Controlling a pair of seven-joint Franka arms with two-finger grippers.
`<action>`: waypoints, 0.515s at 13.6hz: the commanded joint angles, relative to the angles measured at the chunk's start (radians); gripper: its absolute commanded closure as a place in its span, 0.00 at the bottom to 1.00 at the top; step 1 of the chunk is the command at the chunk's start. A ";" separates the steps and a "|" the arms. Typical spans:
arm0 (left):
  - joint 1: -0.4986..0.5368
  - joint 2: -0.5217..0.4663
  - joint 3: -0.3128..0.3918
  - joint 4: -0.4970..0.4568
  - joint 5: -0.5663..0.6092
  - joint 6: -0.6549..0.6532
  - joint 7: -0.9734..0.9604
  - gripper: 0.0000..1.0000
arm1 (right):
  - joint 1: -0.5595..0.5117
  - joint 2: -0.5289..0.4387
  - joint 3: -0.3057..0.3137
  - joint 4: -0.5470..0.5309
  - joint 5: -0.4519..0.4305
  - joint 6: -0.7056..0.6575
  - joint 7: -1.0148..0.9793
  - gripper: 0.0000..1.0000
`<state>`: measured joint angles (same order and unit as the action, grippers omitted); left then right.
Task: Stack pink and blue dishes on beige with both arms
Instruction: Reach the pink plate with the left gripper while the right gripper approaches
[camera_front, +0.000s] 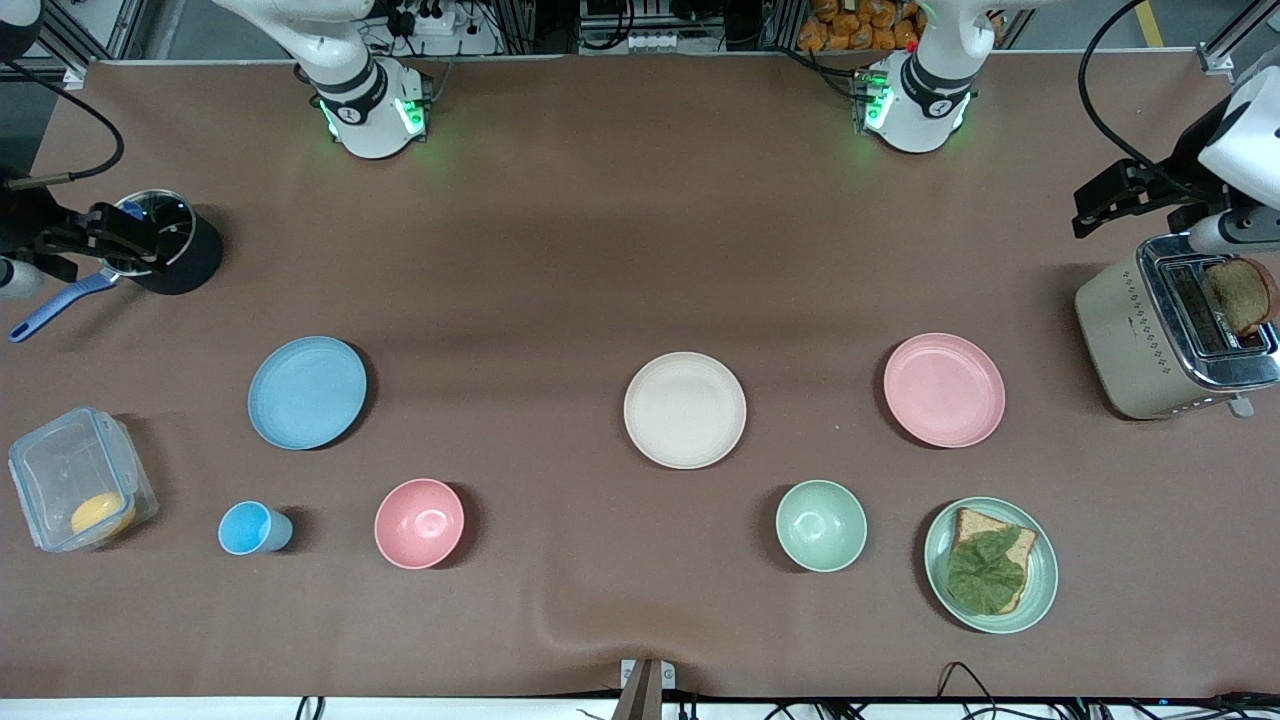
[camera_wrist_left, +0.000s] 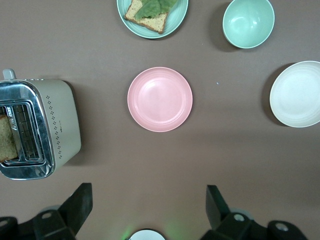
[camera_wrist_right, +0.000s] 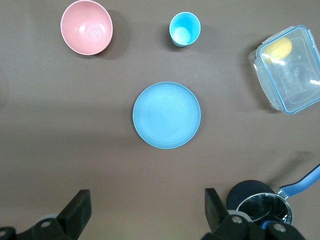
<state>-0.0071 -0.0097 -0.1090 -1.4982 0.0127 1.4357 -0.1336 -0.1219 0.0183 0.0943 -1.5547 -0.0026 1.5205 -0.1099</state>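
Note:
The light blue plate lies toward the right arm's end of the table. At the middle sits the beige plate. The pink plate lies toward the left arm's end, beside the toaster. All three are bare and apart. My left gripper hangs high over the table near the toaster, open and holding nothing. High up near the pot, my right gripper is also open and holds nothing.
A pink bowl and a blue cup stand nearer the camera than the blue plate. A green bowl and a green plate with bread are nearer than the pink plate. There is also a toaster, a lidded container and a pot.

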 joint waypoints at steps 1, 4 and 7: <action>0.001 0.011 0.014 0.030 -0.025 -0.026 0.020 0.00 | -0.024 -0.014 0.018 -0.005 0.000 0.003 0.004 0.00; 0.007 0.036 0.017 0.033 -0.019 -0.023 0.037 0.00 | -0.024 -0.012 0.018 -0.007 0.000 0.003 0.004 0.00; 0.010 0.062 0.012 -0.025 -0.011 0.044 0.025 0.00 | -0.030 -0.006 0.018 -0.013 0.001 0.004 0.004 0.00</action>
<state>0.0007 0.0276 -0.0969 -1.5001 0.0123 1.4448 -0.1250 -0.1222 0.0184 0.0941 -1.5560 -0.0026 1.5205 -0.1096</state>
